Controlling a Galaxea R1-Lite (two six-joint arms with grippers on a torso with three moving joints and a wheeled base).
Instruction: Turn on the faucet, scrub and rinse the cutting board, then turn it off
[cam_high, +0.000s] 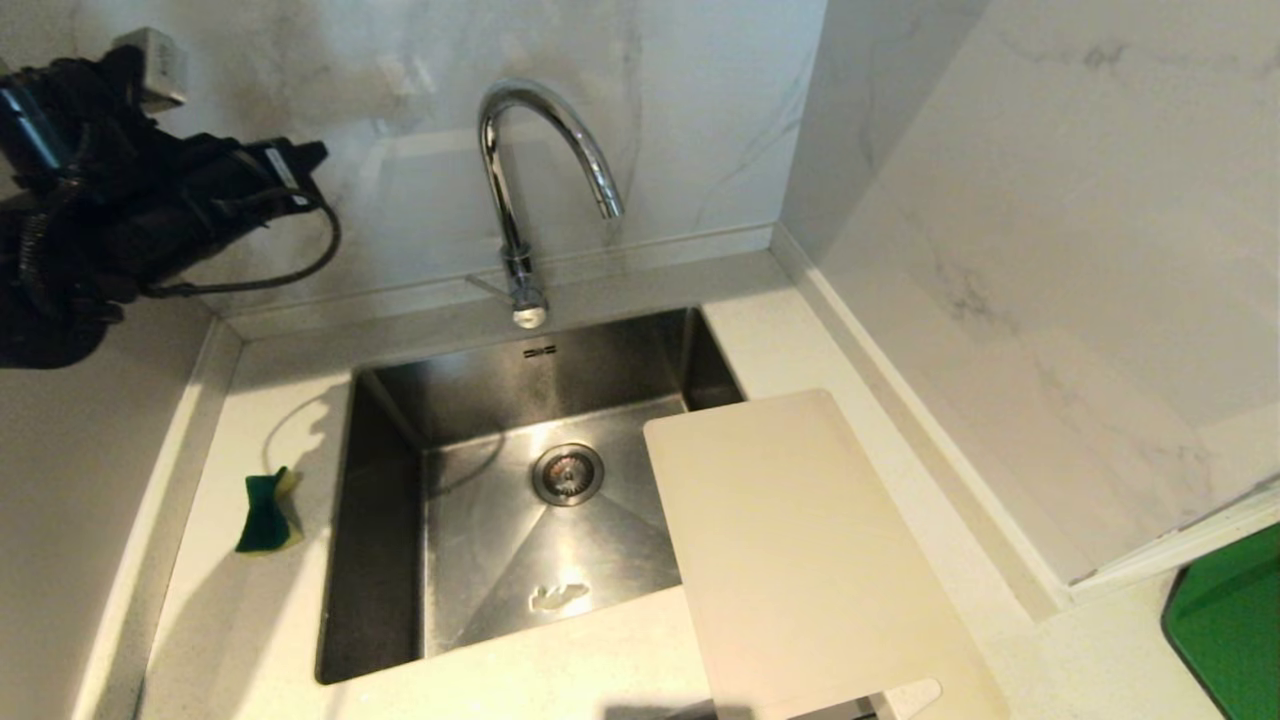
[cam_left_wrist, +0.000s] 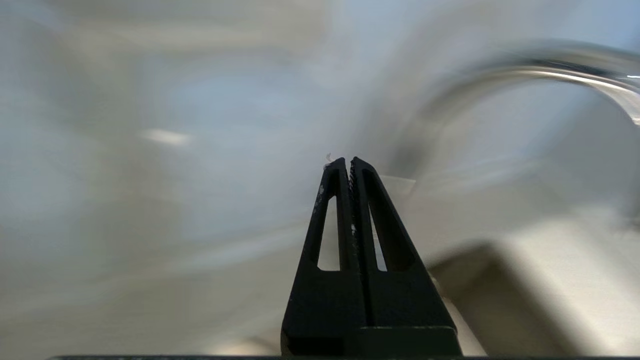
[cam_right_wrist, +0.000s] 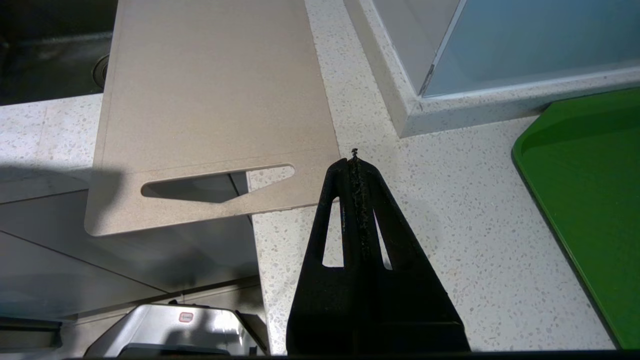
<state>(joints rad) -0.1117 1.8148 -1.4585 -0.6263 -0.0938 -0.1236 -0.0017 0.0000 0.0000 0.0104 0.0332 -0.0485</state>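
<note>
The chrome faucet (cam_high: 520, 200) arches over the steel sink (cam_high: 390, 520), its thin lever (cam_high: 487, 287) sticking out to the left at the base; no stream shows under the spout. The cream cutting board (cam_high: 800, 550) lies flat across the sink's right rim and the counter. Its slot-handle end (cam_right_wrist: 215, 182) overhangs the counter's front edge. My left gripper (cam_high: 305, 160) hangs high at the upper left, left of the faucet, shut and empty (cam_left_wrist: 348, 161), with the blurred spout (cam_left_wrist: 550, 75) beyond it. Above the counter by the board's near corner, my right gripper (cam_right_wrist: 352, 161) is shut on nothing.
A green-and-yellow sponge (cam_high: 265, 512) lies on the counter left of the sink. A bright green tray (cam_high: 1230, 630) sits at the far right. Marble walls close in behind and on the right. A drain (cam_high: 567, 473) is in the sink's floor.
</note>
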